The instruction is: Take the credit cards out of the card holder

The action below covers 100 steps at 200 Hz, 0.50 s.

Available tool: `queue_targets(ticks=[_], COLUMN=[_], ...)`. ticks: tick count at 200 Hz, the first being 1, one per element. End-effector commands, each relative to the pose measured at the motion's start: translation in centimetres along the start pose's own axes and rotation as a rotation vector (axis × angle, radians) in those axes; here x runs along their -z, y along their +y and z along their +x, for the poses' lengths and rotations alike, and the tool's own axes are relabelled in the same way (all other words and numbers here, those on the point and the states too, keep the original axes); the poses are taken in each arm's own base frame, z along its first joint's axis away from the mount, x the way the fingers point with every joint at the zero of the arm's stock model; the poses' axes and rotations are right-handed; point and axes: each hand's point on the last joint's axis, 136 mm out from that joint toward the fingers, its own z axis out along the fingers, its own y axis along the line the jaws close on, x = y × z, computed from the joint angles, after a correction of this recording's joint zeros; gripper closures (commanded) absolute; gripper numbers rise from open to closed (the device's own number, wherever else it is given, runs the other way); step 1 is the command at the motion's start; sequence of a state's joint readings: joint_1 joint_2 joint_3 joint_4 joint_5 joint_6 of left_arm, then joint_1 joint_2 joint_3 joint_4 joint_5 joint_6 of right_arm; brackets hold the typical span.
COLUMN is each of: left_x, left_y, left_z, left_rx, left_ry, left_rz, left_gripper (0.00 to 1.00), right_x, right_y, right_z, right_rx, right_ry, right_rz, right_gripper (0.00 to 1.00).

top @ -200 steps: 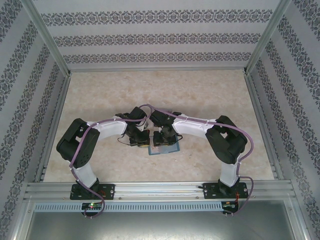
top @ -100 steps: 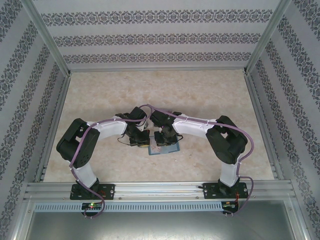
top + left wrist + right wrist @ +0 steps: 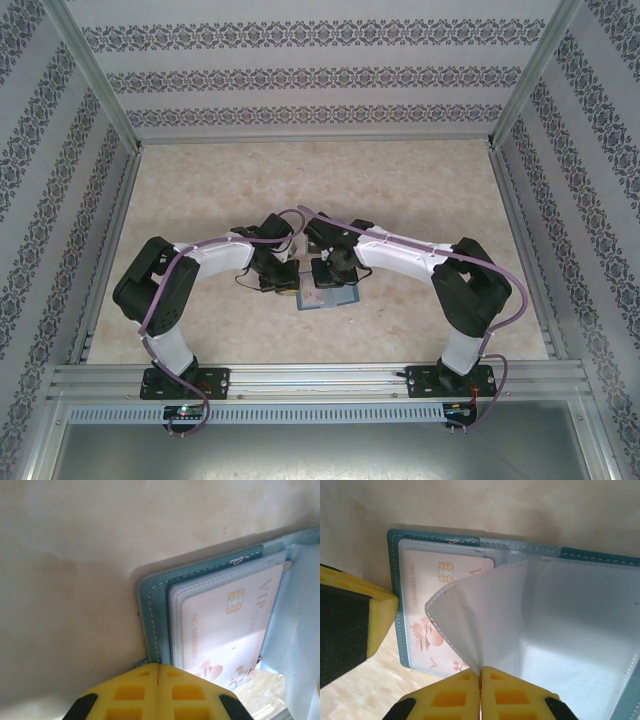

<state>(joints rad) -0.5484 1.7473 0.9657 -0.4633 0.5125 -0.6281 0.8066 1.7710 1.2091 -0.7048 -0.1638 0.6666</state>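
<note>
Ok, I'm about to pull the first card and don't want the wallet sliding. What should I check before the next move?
1. Card holder open on the table: ok.
2. Left fingers shut at the holder's edge: ok. Whether they press it down: cannot tell.
3. Right fingers shut on the pale sleeve flap: ok.
4. Flap lifted, chip card face showing: ok.
5. Chip card out of its sleeve: not ok, it lies inside.
6. More cards behind it: cannot tell.
</note>
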Motion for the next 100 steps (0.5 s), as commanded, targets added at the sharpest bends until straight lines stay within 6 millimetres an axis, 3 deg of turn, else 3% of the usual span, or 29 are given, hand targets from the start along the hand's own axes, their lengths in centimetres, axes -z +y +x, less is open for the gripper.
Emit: queue_targets(ticks=[1,59,100], left_x=[-0.7,-0.6,-0.5], left_y=[0.6,0.5,0.5], left_z=[0.6,0.5,0.5], left_rx=[-0.007,-0.006,-0.008], left_ry=[0.028,0.028,0.029], left_rz=[-0.029,-0.033,-0.038], left_gripper=[1.00,1.00,1.00], right_x=[1.4,2.2,2.3], right_y=[-1.0,-3.1,-3.9], right_z=[0.0,0.2,0.2], right_rx=[0.010,-0.007,-0.016], right_ry=[-0.003,-0.008,-0.011], right_rz=[0.024,0.058,0.069], right_gripper=[0.89,0.78,0.79])
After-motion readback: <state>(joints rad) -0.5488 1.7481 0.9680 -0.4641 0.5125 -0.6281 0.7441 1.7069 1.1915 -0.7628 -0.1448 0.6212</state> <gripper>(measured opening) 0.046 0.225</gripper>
